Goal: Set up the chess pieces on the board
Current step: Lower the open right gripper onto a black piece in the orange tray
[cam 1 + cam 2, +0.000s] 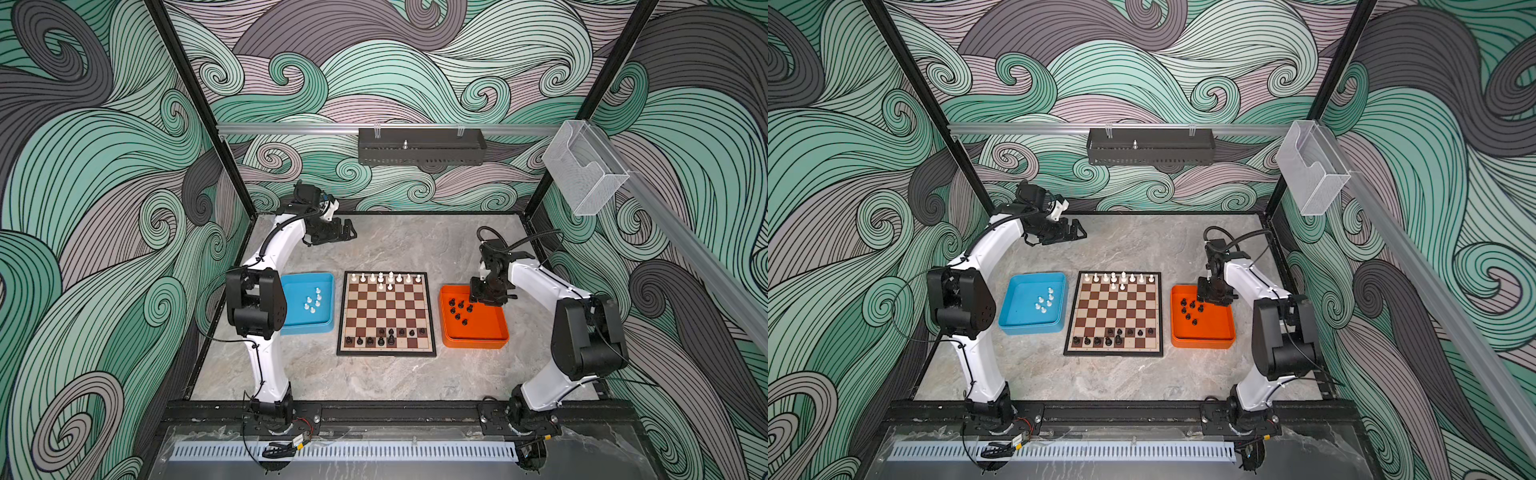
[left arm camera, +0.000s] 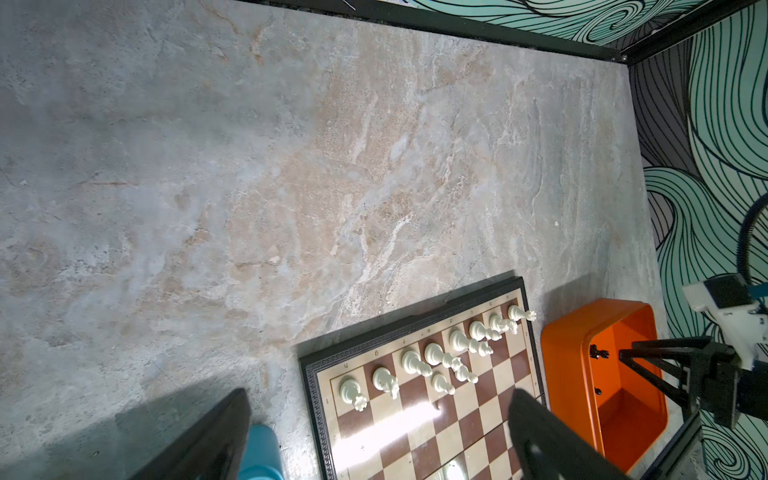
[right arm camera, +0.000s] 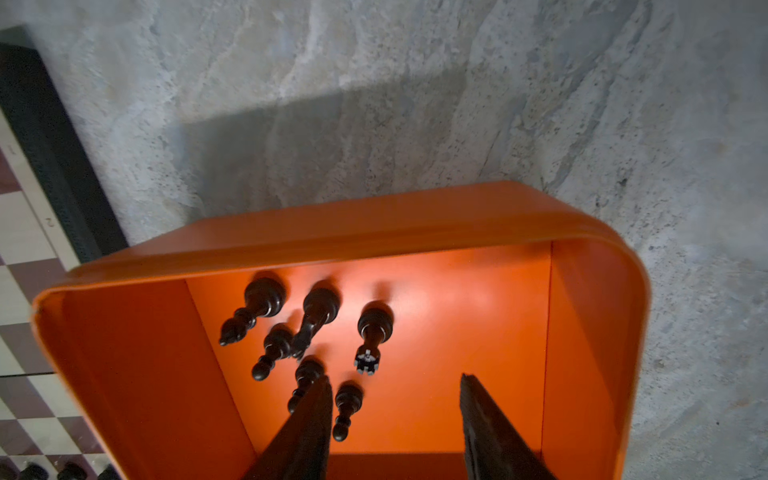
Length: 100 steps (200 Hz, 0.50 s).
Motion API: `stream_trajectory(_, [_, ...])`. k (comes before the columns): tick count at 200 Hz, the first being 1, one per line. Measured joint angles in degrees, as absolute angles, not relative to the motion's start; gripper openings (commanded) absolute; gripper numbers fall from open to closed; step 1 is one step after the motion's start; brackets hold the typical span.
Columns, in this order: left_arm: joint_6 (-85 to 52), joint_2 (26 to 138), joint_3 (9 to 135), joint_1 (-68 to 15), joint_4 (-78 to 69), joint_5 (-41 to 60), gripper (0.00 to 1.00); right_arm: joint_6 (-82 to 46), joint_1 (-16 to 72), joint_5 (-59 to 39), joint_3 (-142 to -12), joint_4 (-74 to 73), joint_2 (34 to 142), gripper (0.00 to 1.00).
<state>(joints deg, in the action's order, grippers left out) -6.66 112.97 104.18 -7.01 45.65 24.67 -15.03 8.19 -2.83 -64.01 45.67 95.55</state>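
My R jaws hung half-open, empty, over orange tray [image 3: 374, 232]; upright black pawn [image 3: 347, 405] stood under their gap, nearer one side.

In both top views the right pincer [image 1: 485, 297] covers a far corner of the orange tray [image 1: 478, 334] and hides its own fingertips. The pieces [image 1: 385, 279] on the board [image 1: 386, 353] are small in those views and hard to tell by kind. In a top view the left elbow [image 1: 255, 301] hides one edge of the blue tray [image 1: 309, 328]. In the left wrist view the board, the blue tray and the blurred fingers [image 2: 540, 436] of the left pincer [image 2: 380, 395] run off the picture's edge. In the right wrist view a finger [image 3: 307, 428] hides part of one black piece [image 3: 307, 370], the orange tray is cut off, and black pieces [image 3: 70, 471] on the board blur.
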Motion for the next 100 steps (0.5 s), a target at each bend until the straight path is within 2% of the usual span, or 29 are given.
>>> stream_trajectory(100, [-6.94,111.9,103.55,-7.03,45.43,24.43,0.98,-14.59,8.36,-4.32,-63.46,43.42,97.01,0.41])
